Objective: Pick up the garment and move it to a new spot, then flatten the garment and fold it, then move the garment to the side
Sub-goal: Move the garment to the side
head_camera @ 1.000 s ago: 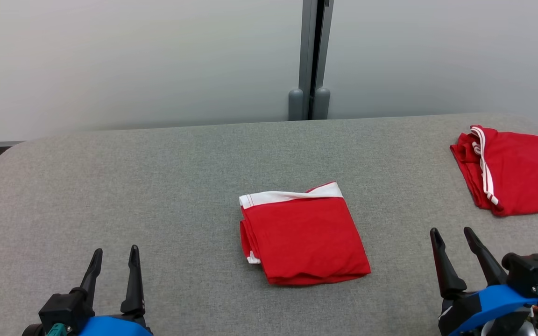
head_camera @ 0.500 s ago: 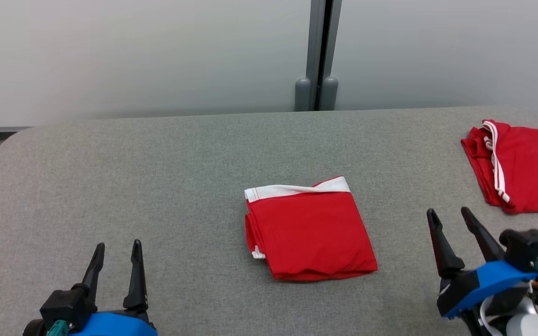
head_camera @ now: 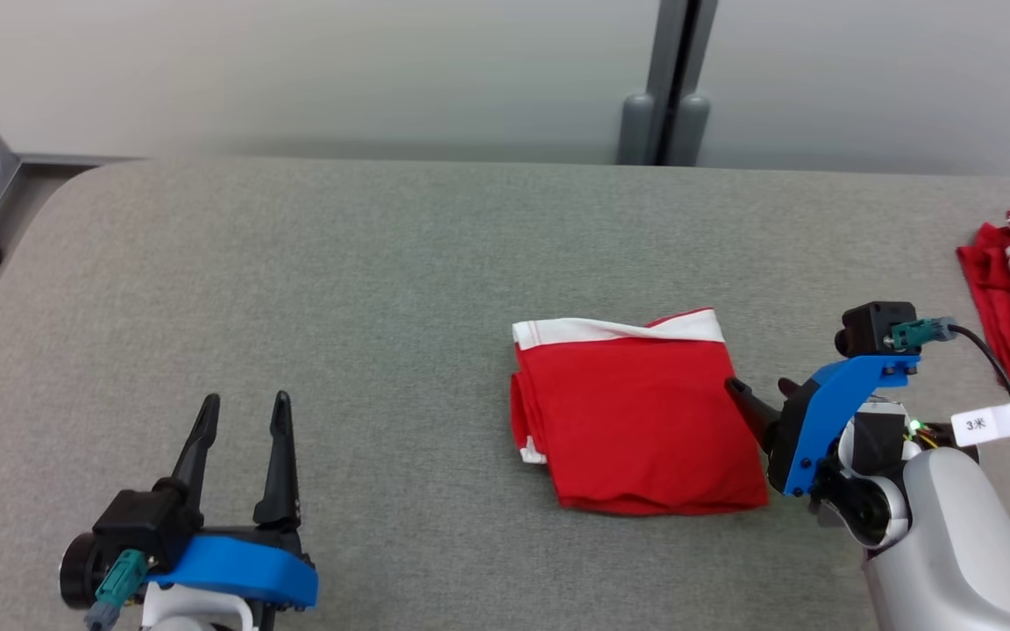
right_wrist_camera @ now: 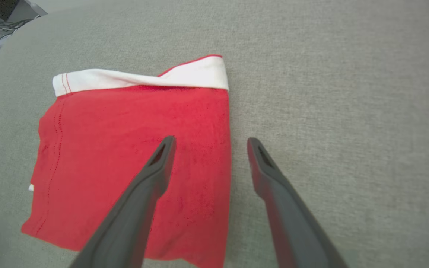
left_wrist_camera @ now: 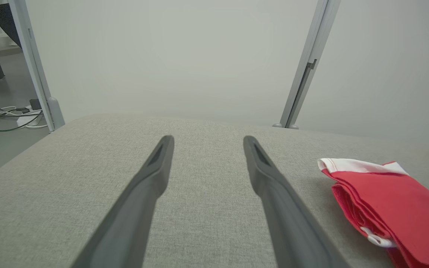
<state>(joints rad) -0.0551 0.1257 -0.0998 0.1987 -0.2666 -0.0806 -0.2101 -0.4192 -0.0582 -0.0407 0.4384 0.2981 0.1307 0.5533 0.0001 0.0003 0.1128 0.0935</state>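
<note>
One folded red garment is lying in the middle of the worktop | right end effector is hanging wide over its right edge, holding nothing, likely getting ready to move it aside | left end effector is waiting wide, well apart

Right pincer beside folded red garment

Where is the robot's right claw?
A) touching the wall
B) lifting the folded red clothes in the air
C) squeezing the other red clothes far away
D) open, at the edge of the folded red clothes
D: the right claw stands open, one finger over the right edge of the folded red clothes and the other over the grey table; the clothes lie flat, not gripped.
</note>
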